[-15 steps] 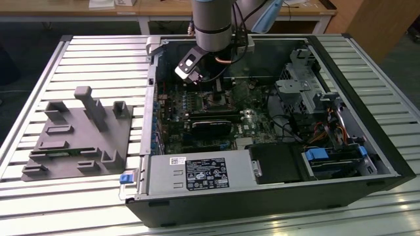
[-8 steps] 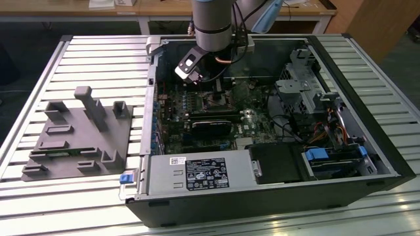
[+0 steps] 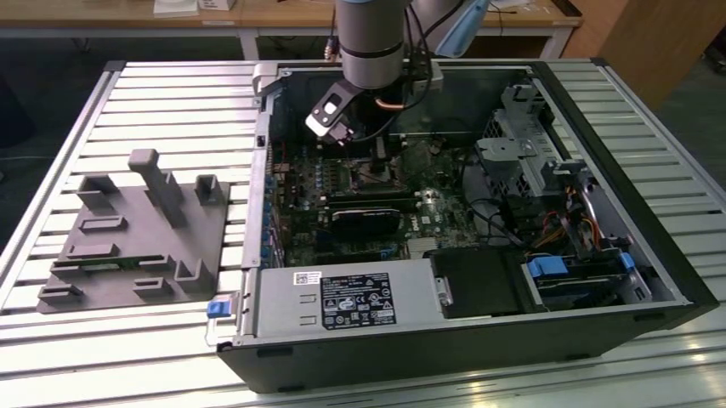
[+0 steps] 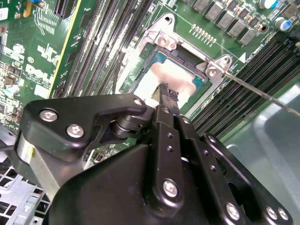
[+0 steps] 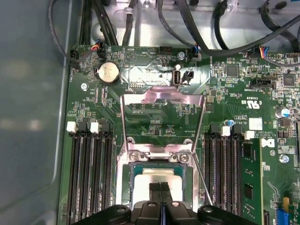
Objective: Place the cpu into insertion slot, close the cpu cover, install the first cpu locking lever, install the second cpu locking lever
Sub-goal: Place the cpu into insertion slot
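**Cpu (image 5: 161, 174) lying in the insertion slot, cover open**

- Gripper (image 5: 160, 191): fingertips closed against each other with no gap between them and nothing clamped. In the second wrist view they stand over the middle of the chip's pale top. Cannot tell whether they touch it or hang just above.
- Cpu: sits flat inside the insertion slot (image 4: 164, 35), with the dark socket edge showing evenly round it in both wrist views.
- Cpu cover (image 5: 171, 95): swung back off the socket, with green board visible through its window.
- One thin locking lever (image 4: 262, 93) stands free, angled away from the socket corner. Memory slots (image 5: 89, 178) flank the socket on both sides.
- Judgement: the step in hand is placing the chip.
  - Any push should be light, straight down and central, since sideways drag risks the socket contacts.
  - The chip should sit level, with no corner riding on the rim.
  - The tips should stay clear of the raised cover and the lever.
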`<state>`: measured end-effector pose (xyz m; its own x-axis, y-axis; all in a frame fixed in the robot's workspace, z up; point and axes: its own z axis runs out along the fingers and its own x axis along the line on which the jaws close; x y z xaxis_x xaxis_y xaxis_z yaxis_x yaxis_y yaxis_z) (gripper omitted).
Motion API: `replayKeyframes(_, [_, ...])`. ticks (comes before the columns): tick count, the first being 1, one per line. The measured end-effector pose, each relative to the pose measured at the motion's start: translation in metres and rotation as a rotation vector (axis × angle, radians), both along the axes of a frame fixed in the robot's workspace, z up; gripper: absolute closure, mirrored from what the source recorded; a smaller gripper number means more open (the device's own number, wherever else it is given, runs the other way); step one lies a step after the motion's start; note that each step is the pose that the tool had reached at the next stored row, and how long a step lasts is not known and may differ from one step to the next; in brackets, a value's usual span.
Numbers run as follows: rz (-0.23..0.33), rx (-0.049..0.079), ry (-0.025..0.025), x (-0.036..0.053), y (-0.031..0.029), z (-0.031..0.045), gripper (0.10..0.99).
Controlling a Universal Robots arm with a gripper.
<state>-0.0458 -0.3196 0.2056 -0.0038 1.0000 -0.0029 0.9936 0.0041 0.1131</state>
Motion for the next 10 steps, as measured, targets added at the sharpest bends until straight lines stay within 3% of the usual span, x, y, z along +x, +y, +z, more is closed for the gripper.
replayKeyframes(5, [0.000, 0.000, 0.0011, 0.0004, 0.0000, 0.0001, 0.980])
replayKeyframes(6, [0.000, 0.000, 0.0065, 0.0006, 0.0001, -0.0001, 0.980])
replayKeyframes(7, [0.000, 0.000, 0.0198, 0.0008, 0.0001, -0.0001, 0.980])
replayKeyframes(9, [0.000, 0.000, 0.0517, 0.0014, 0.0000, -0.0002, 0.980])
replayKeyframes(10, [0.000, 0.000, 0.0582, 0.0015, 0.0000, -0.0002, 0.980])
